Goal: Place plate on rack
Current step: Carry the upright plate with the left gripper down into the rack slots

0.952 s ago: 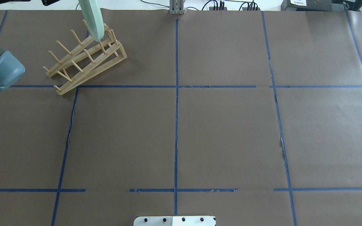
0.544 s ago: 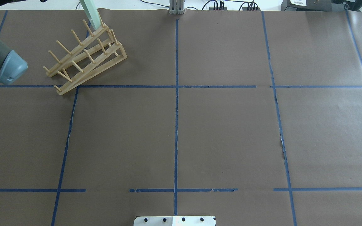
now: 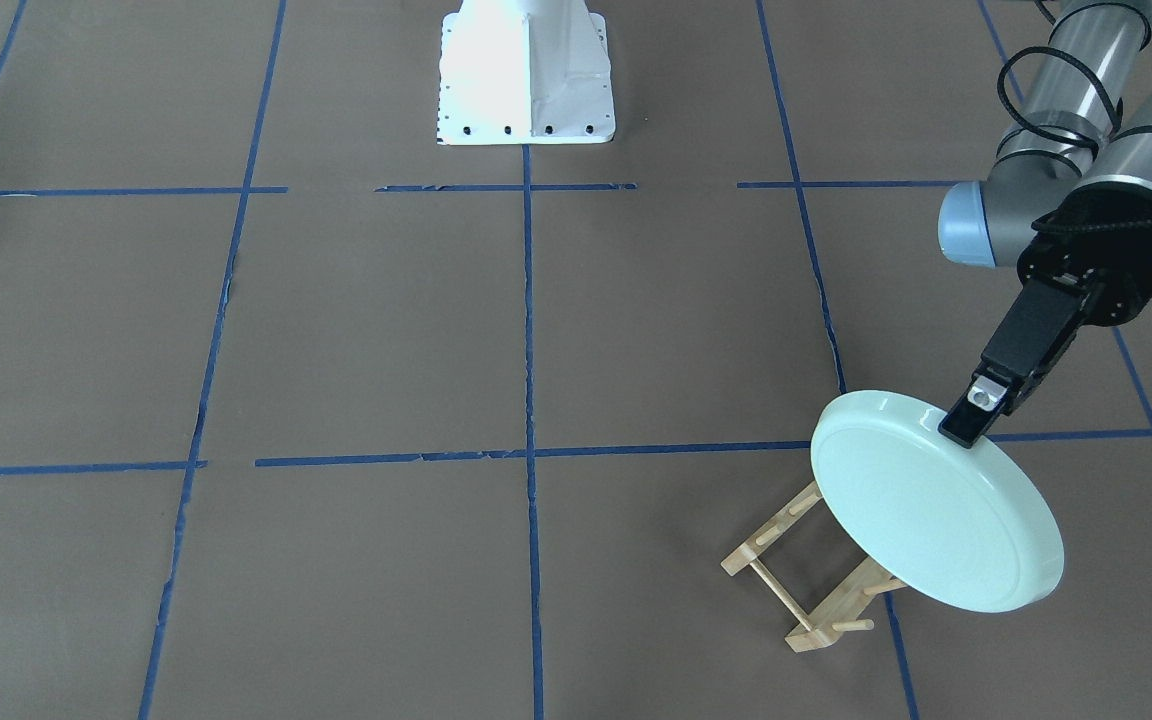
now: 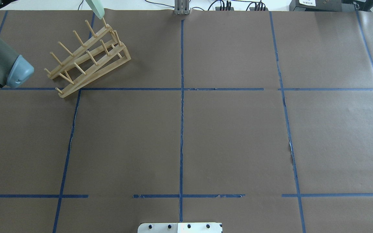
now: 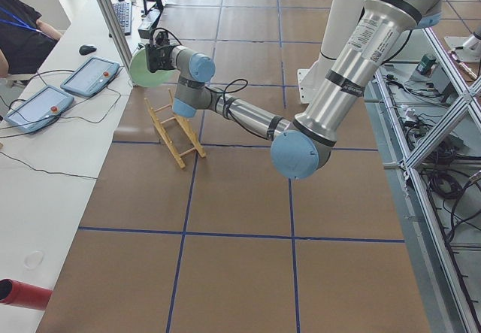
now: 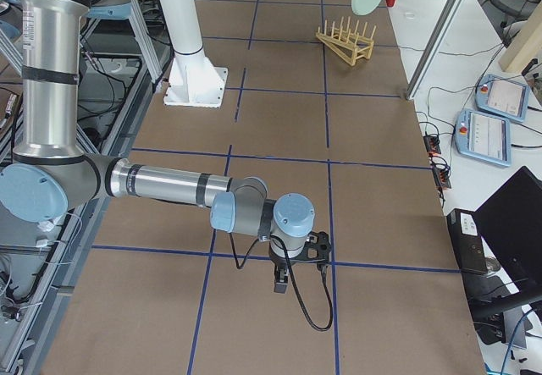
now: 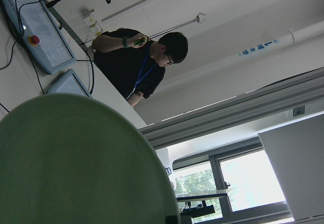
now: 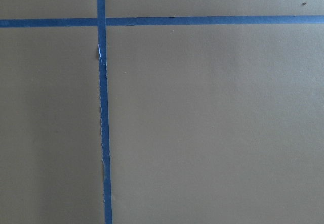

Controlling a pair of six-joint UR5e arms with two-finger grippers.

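The pale mint-green plate [image 3: 936, 500] hangs tilted in the air, its rim pinched by my left gripper [image 3: 971, 415], which is shut on it. It hovers over the far end of the light-wood rack [image 3: 806, 585]. In the overhead view only a sliver of the plate [image 4: 96, 8] shows, just beyond the rack [image 4: 87, 58]. The plate fills the lower left of the left wrist view [image 7: 76, 168]. The rack holds nothing. My right gripper [image 6: 284, 278] points down at bare table far from the rack; I cannot tell whether it is open or shut.
The white robot base [image 3: 526, 80] stands at the near middle of the brown, blue-taped table. Beyond the table's far edge is a desk with tablets [image 5: 90, 74] and a seated person [image 7: 136, 57]. My left arm's elbow [image 4: 11, 71] hangs over the table's left side.
The plate has moved away from the rack's far end, toward the top edge of the overhead view. The left arm's elbow has shifted right.
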